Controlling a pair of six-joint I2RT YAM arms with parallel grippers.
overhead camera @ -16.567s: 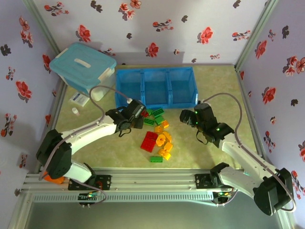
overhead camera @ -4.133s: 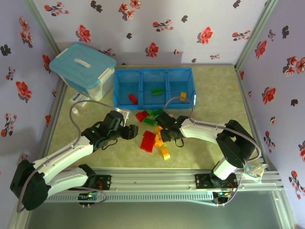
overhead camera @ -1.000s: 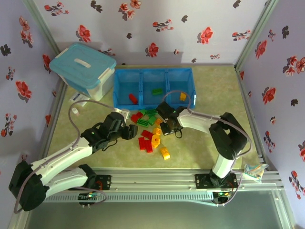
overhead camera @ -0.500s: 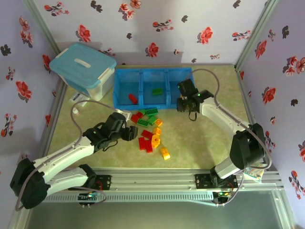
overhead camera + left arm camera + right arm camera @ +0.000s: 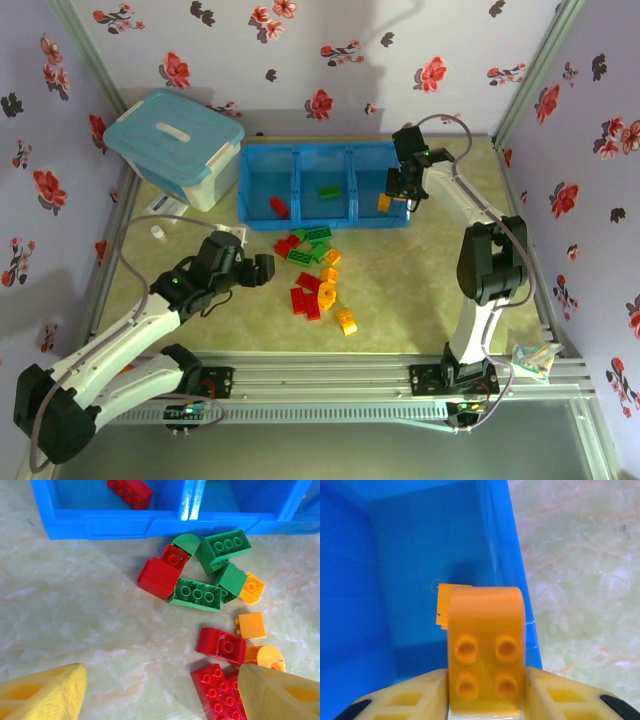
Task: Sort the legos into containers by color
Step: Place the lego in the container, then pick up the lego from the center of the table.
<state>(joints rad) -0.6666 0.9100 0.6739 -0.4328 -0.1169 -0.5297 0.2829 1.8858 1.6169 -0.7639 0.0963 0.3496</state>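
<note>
Right wrist: my right end effector (image 5: 486,696) pinches an orange brick (image 5: 485,630) — bin (image 5: 405,555) below it; release clear of the wall.

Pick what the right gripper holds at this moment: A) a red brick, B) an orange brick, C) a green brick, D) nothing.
B: the right wrist view shows the right gripper clamped on an orange brick, held over a compartment of the blue tray.
</note>
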